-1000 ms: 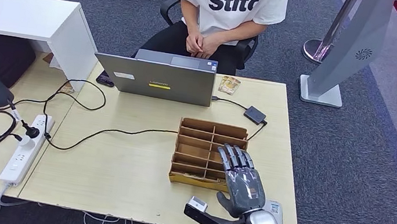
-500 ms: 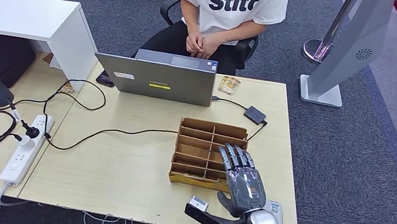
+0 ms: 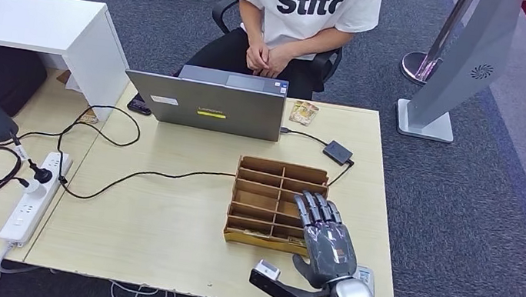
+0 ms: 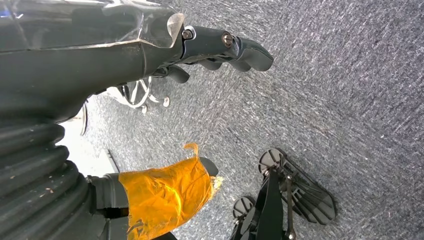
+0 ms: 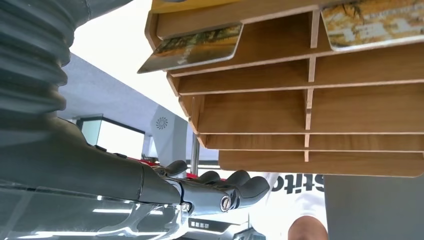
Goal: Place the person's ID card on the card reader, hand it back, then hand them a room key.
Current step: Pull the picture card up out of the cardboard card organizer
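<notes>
Room key cards (image 5: 190, 47) lay in the wooden organiser (image 3: 277, 205) near the surface's right edge, ungrasped; right robot hand (image 3: 326, 239) hovered open, empty.

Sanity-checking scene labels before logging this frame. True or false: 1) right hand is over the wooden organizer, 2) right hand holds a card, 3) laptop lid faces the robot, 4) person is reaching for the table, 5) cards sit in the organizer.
1) True: the right hand is over the wooden organizer.
2) False: it holds nothing.
3) True: the laptop shows its lid.
4) False: the person keeps both hands clasped in the lap.
5) True: cards sit in its slots.
</notes>
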